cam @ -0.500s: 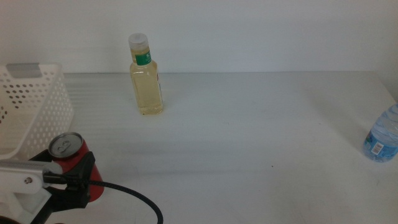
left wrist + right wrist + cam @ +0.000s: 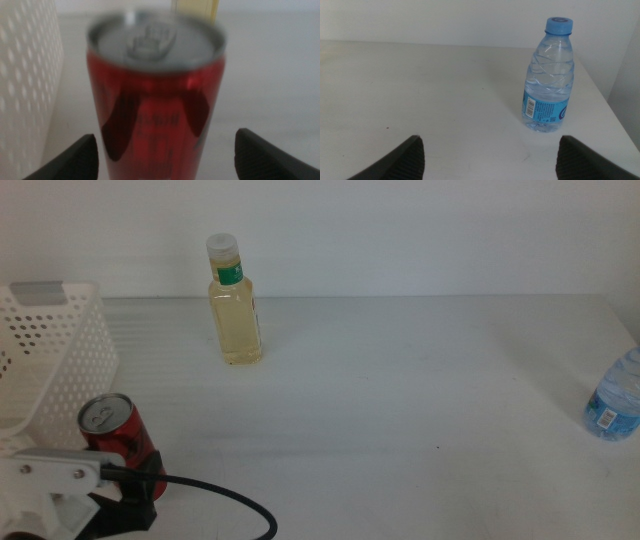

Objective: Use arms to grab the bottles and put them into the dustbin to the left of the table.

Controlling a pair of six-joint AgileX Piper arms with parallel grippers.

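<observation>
The squarish bottle (image 2: 236, 308) of pale yellow liquid, with a white cap and green neck band, stands upright at the back of the white table (image 2: 400, 400). The small water bottle (image 2: 614, 398) with a blue label stands at the table's right edge. It also shows in the right wrist view (image 2: 549, 80), ahead of my open, empty right gripper (image 2: 492, 157). The white holed dustbin (image 2: 50, 350) is at the left. My left gripper (image 2: 135, 480) is open at the bottom left, its jaws wide on either side of a red can (image 2: 157, 95), without holding it.
The red can (image 2: 113, 435) stands upright just in front of the dustbin, between it and my left arm. The dustbin's holed wall (image 2: 25, 75) is close beside the can. The yellow bottle's base (image 2: 195, 7) shows behind the can.
My left arm has moved down, so more of the red can shows. The can and both bottles have stayed in place.
</observation>
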